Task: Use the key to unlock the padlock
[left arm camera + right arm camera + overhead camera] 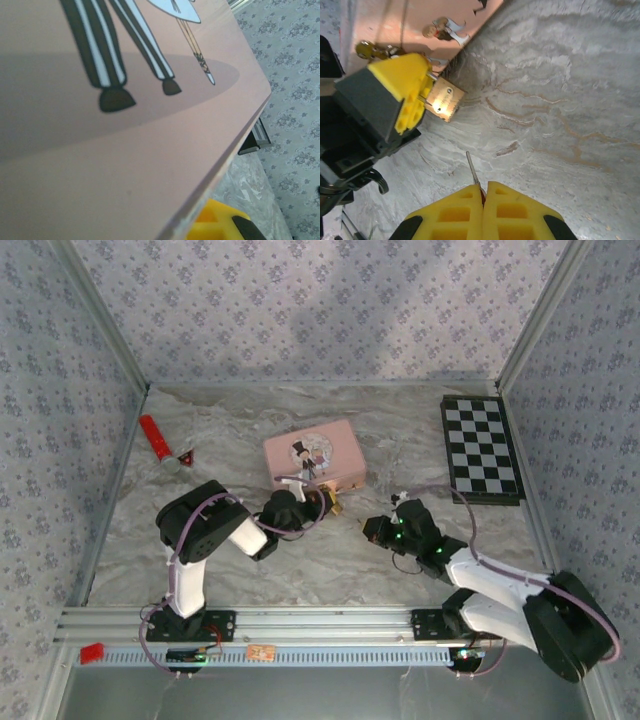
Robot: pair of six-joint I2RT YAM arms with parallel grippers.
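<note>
My left arm (200,530) and my right arm (500,590) are made the same: rounded black joint housings with smooth white links between them. The biggest black housing (565,635) is at 4 o'clock in the top view. A thin lilac cable (470,517) runs in loops along each arm. Small green lights (398,533) shine on the right wrist. My right fingers (450,215) are bright yellow blocks with moulded pockets. My left fingers (405,82) have the same yellow, on a dark grey block (362,105).
</note>
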